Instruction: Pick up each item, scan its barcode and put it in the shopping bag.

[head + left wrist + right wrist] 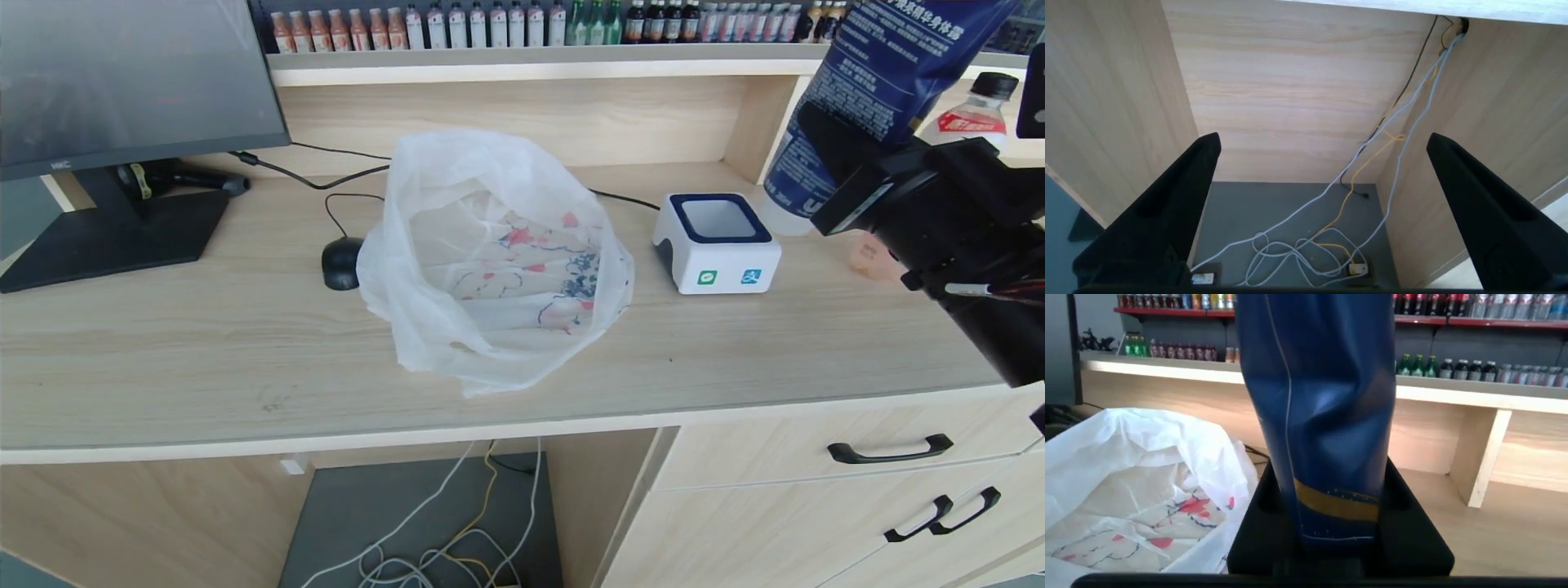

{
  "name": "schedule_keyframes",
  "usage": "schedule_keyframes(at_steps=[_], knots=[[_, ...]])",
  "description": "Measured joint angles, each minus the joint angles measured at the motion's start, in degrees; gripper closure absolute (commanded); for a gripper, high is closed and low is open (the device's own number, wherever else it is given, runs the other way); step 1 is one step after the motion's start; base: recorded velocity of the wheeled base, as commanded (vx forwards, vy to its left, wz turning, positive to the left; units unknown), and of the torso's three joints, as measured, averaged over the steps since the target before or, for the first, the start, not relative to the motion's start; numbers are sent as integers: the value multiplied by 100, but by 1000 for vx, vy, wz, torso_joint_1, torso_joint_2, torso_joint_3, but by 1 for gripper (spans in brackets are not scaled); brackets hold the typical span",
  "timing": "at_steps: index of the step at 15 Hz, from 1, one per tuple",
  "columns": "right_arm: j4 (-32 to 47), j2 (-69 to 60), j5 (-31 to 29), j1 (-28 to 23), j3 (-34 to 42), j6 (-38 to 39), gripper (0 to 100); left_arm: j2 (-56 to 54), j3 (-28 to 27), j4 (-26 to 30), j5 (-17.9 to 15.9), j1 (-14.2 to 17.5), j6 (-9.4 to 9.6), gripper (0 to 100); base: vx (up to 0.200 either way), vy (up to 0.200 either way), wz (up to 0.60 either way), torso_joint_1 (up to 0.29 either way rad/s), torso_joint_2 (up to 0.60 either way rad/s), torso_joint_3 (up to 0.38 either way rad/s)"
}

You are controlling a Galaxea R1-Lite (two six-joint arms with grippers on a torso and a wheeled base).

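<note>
My right gripper (824, 139) is shut on a tall blue refill pouch (873, 73), held high at the right, above and to the right of the white scanner (717, 242). The right wrist view has the blue pouch (1319, 408) clamped upright between the fingers (1259, 514). The white plastic shopping bag (490, 253) stands open in the middle of the counter, left of the scanner, with printed items inside; its rim (1143, 449) lies beside the scanner. My left gripper (1323, 212) hangs open below the counter over loose cables (1315, 253).
A monitor (131, 82) on its stand sits at the back left, a black mouse (341, 263) left of the bag. A clear bottle (976, 114) stands at the far right behind my right arm. Bottles line the back shelf (531, 24). Drawers (890, 449) sit below right.
</note>
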Motion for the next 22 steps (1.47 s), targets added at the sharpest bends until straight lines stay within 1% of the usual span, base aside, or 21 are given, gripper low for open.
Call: schedule_keyframes(at_steps=[2,8,11,14,17,20,22], knots=[[-50,7,-222,-22,-28,7,100,0,0,5,0,5,0,0,0,200,0,0,0,2],[-41,88,-226,-13,-55,11,100,0,0,7,0,5,-2,0,0,200,0,4,2,5],[-35,93,-224,13,-38,13,100,0,0,2,2,0,6,0,0,0,0,0,0,0],[-2,104,-233,151,-33,87,100,0,0,0,0,5,9,0,0,0,0,0,0,0],[221,134,-206,273,-49,126,100,0,0,2,2,-2,9,0,0,0,0,0,0,0],[583,274,-211,290,-366,187,100,0,0,-2,0,5,9,0,0,0,0,0,0,0],[1084,484,-204,286,-898,197,100,0,0,-2,0,5,9,0,0,0,0,0,0,0]])
